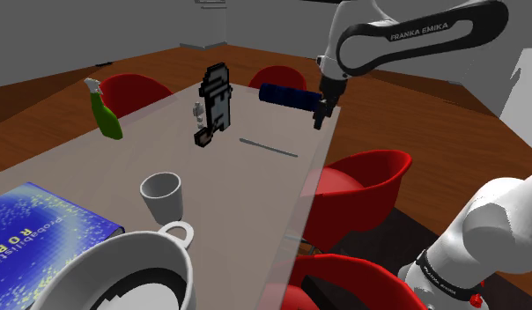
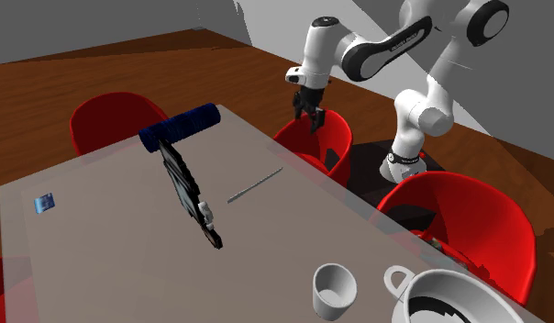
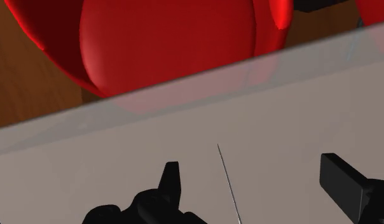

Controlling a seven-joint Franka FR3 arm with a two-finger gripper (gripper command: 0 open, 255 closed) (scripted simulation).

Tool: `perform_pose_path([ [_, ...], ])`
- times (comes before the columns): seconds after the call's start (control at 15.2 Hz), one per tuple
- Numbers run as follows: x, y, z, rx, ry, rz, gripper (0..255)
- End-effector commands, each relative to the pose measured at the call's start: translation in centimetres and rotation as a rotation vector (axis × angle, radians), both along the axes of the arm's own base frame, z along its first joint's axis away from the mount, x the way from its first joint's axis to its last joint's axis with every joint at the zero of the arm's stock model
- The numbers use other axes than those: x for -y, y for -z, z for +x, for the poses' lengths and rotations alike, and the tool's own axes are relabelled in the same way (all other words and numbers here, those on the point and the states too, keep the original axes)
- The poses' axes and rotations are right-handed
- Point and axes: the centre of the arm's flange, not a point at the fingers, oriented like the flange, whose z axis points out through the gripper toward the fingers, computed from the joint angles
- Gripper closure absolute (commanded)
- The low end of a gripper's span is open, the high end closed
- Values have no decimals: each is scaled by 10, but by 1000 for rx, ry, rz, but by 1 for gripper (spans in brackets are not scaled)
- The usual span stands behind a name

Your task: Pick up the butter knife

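Note:
The butter knife [image 1: 269,147] is a thin grey strip lying flat on the pale table [image 1: 97,167], near the edge on the shoulder view's right. In the second exterior view the knife [image 2: 255,184] lies at mid-table, close to the edge with the red chairs. My gripper [image 1: 321,114] hangs above that table edge, a short way past the knife's far end, clear of it. Seen from the wrist, the knife [image 3: 227,181] lies below, between the two black fingers [image 3: 171,181] and closer to one of them. My gripper [image 3: 251,167] is open with nothing in it.
A dark blue cylinder [image 1: 286,95] and a black tool-like object [image 1: 216,101] stand just beyond the knife. A green spray bottle [image 1: 104,112], grey cup [image 1: 161,194], large white pot [image 1: 123,273] and blue book [image 1: 35,233] lie farther off. Red chairs [image 1: 365,180] line the table edge.

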Motion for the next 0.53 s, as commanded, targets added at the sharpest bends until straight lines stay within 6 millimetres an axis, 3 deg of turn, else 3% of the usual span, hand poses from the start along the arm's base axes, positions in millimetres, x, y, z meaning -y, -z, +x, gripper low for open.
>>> perform_pose_path([
  [0.0,-1,15,24,-2,-20,8,0],
  [0.46,-18,62,102,-13,-90,36,0],
])
